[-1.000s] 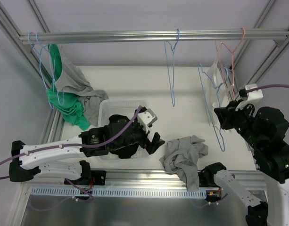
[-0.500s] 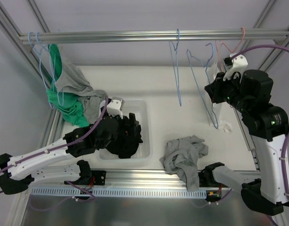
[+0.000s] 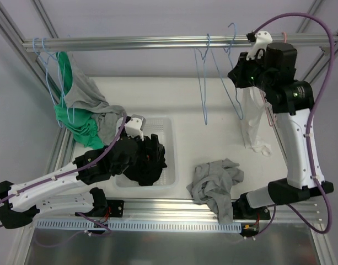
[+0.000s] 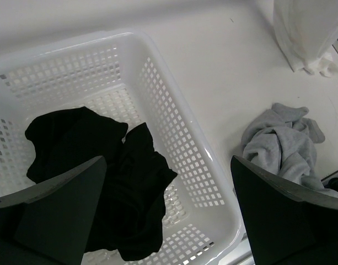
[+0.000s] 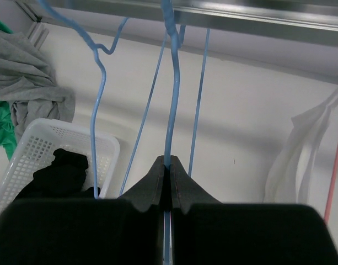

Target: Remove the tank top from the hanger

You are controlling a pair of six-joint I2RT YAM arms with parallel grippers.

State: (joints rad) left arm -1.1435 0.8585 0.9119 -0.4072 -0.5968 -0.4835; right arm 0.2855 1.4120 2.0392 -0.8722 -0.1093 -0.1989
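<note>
My right gripper (image 3: 237,74) is shut on the wire of an empty blue hanger (image 3: 234,83) and holds it up with its hook at the metal rail (image 3: 157,42). In the right wrist view the jaws (image 5: 167,168) pinch that hanger (image 5: 171,99). A grey tank top (image 3: 215,185) lies crumpled on the table near the front edge; it also shows in the left wrist view (image 4: 284,144). My left gripper (image 3: 148,157) is open and empty above a white basket (image 3: 164,182), its fingers (image 4: 53,215) spread over a black garment (image 4: 102,182).
A second blue hanger (image 3: 204,83) hangs on the rail beside the held one. A white garment (image 3: 251,118) hangs at the right on a pink hanger (image 3: 272,113). Green and grey garments (image 3: 78,107) hang on hangers at the left.
My right arm has lifted the blue hanger from the right up and left to the rail. My left arm has drawn back over the basket and stayed there.
</note>
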